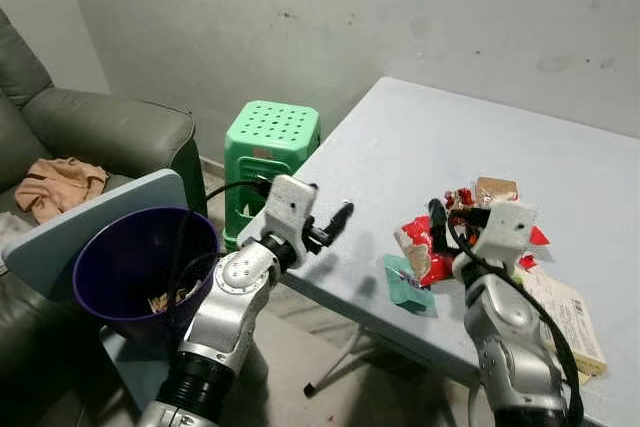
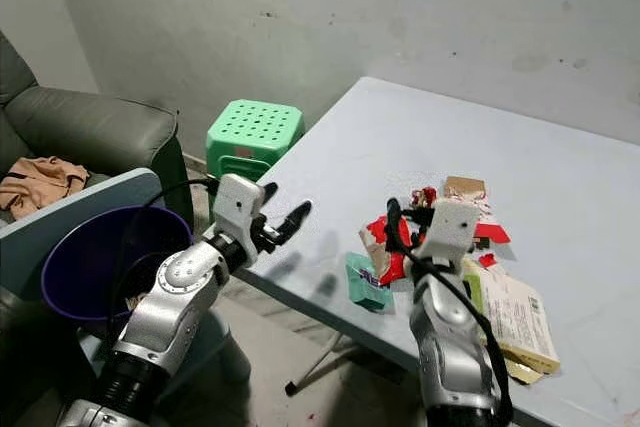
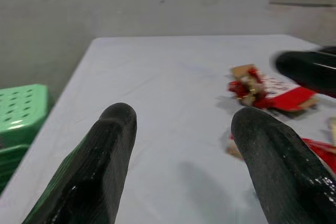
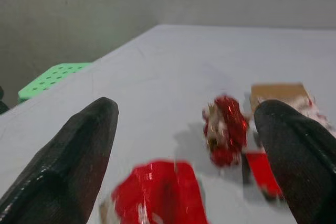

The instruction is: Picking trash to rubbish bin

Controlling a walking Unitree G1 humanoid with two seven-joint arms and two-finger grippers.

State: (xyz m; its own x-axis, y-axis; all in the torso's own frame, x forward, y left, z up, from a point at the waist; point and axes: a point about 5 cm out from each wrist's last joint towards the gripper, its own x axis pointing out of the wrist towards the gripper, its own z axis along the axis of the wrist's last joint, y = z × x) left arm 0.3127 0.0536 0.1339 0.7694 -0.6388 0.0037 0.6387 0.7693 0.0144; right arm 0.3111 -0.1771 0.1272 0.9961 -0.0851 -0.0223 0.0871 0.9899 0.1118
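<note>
Trash: I see a loose pile of wrappers on the pale blue table [image 1: 400, 147], near its front edge on my right side.
Red wrappers [image 1: 425, 247]: crumpled, at the near side of the pile, just in front of my right gripper.
Crumpled red ball [image 4: 226, 129]: lying on the table between the right fingers' line of sight, beside a brown card piece [image 4: 277, 92].
Green packet [image 1: 407, 283]: flat at the table's edge, touching the red wrappers.
Printed paper pack [image 1: 568, 319]: lying flat to the right of my right arm.
Rubbish bin [image 1: 140, 262]: purple, open, on my left below table level, with a few scraps at the bottom; a grey-blue chair's backrest stands tilted behind it.
Left gripper [image 1: 338, 219]: I have it over the table's left edge, fingers spread wide, nothing between them, pointing across the tabletop to the left of the pile.
Right gripper [image 4: 189, 150]: held low over the pile, fingers wide apart, empty; the red wrappers lie under the gap.
Green stool [image 1: 272, 142]: between the table and the sofa.
Sofa [image 1: 100, 127]: dark green, on the far left, with a tan cloth [image 1: 58, 185] on the seat.
</note>
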